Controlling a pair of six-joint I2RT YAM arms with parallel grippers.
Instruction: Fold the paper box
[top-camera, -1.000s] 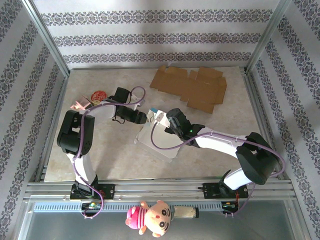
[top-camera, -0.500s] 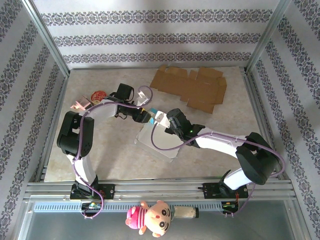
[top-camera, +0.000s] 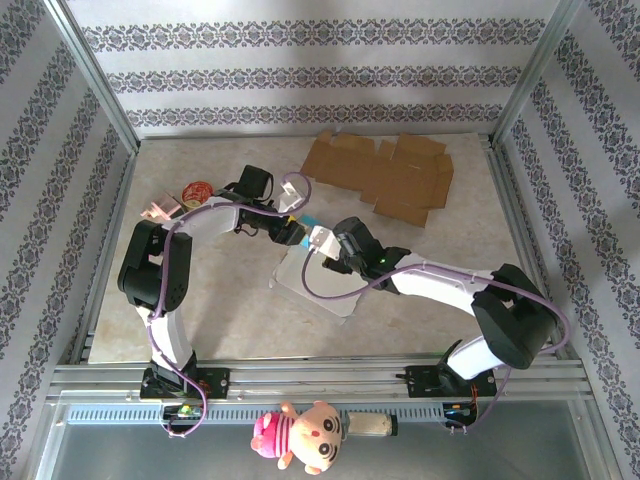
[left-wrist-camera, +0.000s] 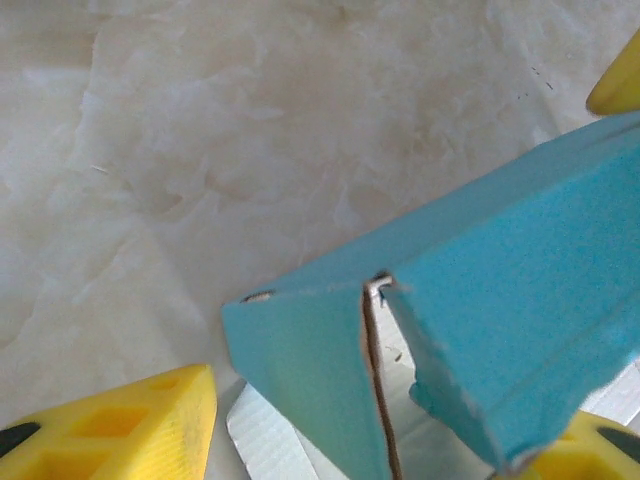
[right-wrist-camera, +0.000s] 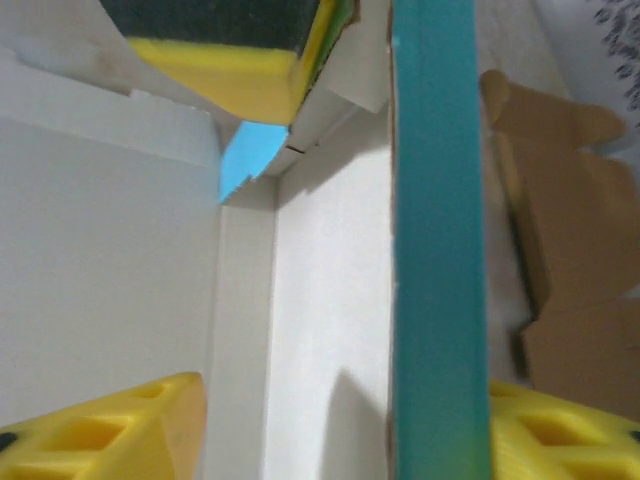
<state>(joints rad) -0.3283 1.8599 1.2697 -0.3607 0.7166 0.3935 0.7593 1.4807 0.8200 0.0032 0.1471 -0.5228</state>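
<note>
— What's at the back of the table (top-camera: 215, 300)?
— Flat brown cardboard (top-camera: 385, 178), lying unfolded.
— And on the left?
— A small red round thing (top-camera: 196, 190) beside something pink (top-camera: 158, 210). A doll (top-camera: 300, 436) lies just outside the front rail (top-camera: 320, 378).

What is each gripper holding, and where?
The right gripper straddles the teal wall, jaws open, holding nothing. The left gripper flanks the box corner; whether it grips cannot be told.

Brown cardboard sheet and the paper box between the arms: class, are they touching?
Apart. The top external view shows a strip of bare table between the brown cardboard sheet and the paper box.
</note>
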